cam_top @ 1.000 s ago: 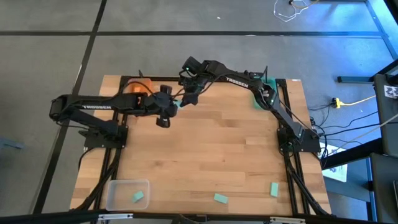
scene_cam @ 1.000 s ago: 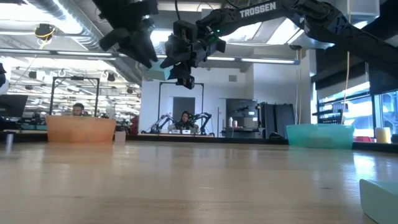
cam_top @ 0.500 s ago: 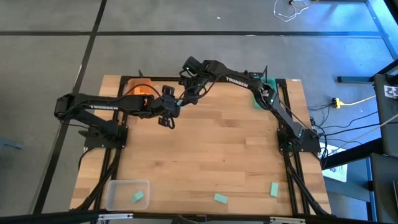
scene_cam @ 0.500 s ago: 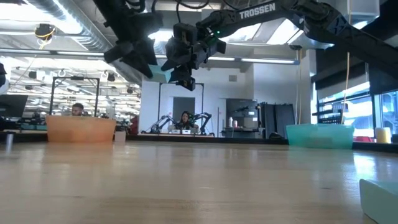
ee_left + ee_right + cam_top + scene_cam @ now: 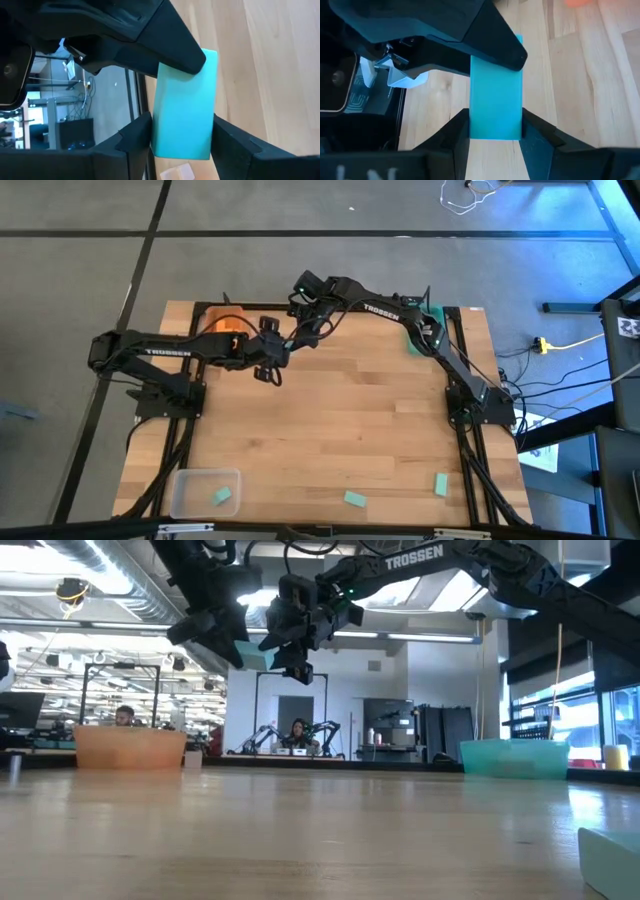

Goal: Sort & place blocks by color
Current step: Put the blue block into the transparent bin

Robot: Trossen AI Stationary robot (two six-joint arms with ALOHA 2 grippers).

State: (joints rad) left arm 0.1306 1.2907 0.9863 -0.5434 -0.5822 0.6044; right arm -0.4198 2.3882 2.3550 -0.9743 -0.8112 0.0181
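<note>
Both arms meet mid-air over the table's [image 5: 330,430] far centre, one teal block [image 5: 186,107] shared between them.

Far side first: orange bin [image 5: 130,748] at the far left corner, teal bin [image 5: 515,757] at the far right, clear bin [image 5: 205,492] at the near left with one teal block inside [image 5: 222,496]. Two more teal blocks lie loose near the front edge [image 5: 355,499], [image 5: 440,484]. Right gripper clamps one end of the flat rectangular block [image 5: 496,92] and left gripper's fingers are around the other, not yet closed on it, well above the wood. Its long axis runs gripper to gripper, roughly level, along the line between the two wrists. Only the right fingers press on the block's long side faces.
</note>
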